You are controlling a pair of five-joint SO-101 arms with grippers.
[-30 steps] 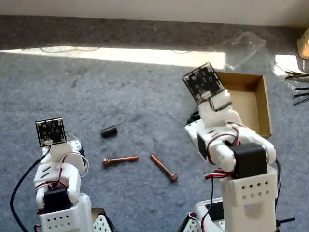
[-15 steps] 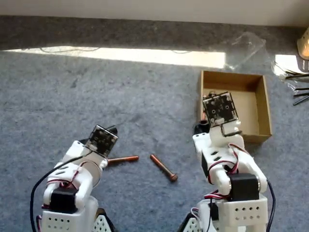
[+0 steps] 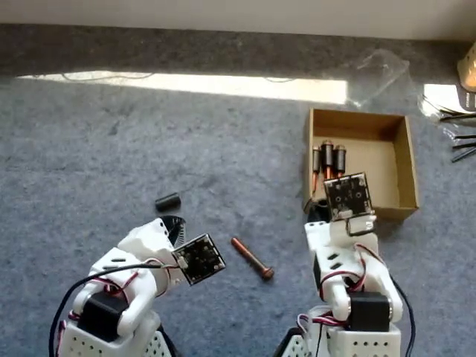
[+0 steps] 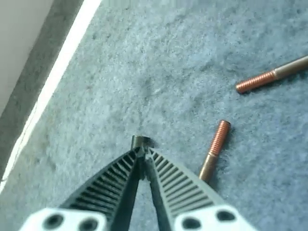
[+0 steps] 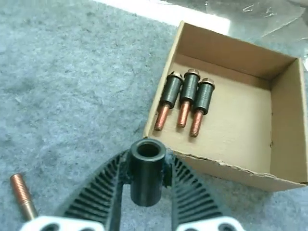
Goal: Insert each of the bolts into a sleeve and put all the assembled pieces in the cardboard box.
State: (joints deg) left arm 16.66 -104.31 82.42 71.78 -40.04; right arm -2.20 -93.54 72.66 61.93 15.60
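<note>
A black sleeve (image 5: 146,180) stands upright between the fingers of my right gripper (image 5: 147,161), which is shut on it just in front of the cardboard box (image 5: 284,120). Three bolts fitted in sleeves (image 5: 186,98) lie side by side in the box (image 3: 405,160). My left gripper (image 4: 143,151) is shut and hovers low over the carpet beside a copper bolt (image 4: 215,149). A small dark round end (image 4: 139,141) peeks out just past its tips. A second bolt (image 3: 251,258) lies between the arms. Another black sleeve (image 3: 168,201) rests on the carpet just beyond the left gripper (image 3: 172,227).
Grey carpet covers the work area. A clear plastic bag (image 3: 375,74) lies beyond the box. Black cable ties (image 3: 461,137) sit at the right edge. A bright sunlit strip (image 3: 186,83) runs along the far side.
My left arm has swung down and to the right, now covering the left bolt. My right arm has pulled back from over the box, uncovering the three assembled pieces.
</note>
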